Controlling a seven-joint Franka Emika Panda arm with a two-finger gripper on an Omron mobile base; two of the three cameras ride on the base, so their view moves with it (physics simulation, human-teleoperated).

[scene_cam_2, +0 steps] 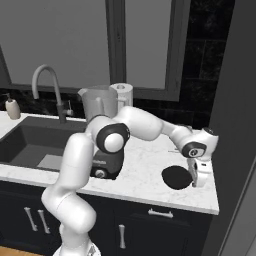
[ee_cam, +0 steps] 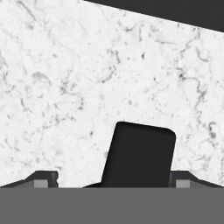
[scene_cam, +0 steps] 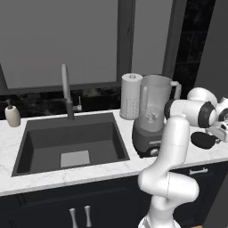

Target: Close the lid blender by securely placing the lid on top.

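Note:
The blender (scene_cam: pixel 151 118) stands on the white marble counter right of the sink, its translucent jar (scene_cam_2: pixel 100 102) uncovered on top. The lid (scene_cam_2: pixel 176 177), a black rounded disc, lies flat on the counter to the blender's right, also seen as a dark disc (scene_cam: pixel 203 140). My gripper (scene_cam_2: pixel 197 175) is down low at the lid's right edge, pointing at the counter. In the hand view the lid's short black tab (ee_cam: pixel 140 153) rises between the two fingertips (ee_cam: pixel 43 177), which stand wide apart without touching it. The gripper (ee_cam: pixel 113 178) is open.
A white paper-towel roll (scene_cam: pixel 131 95) stands behind the blender. The dark sink (scene_cam: pixel 71 142) with its faucet (scene_cam: pixel 67 91) and a soap bottle (scene_cam: pixel 12 115) lie to the left. A dark wall (scene_cam_2: pixel 235 125) closes the counter's right end, close to my hand.

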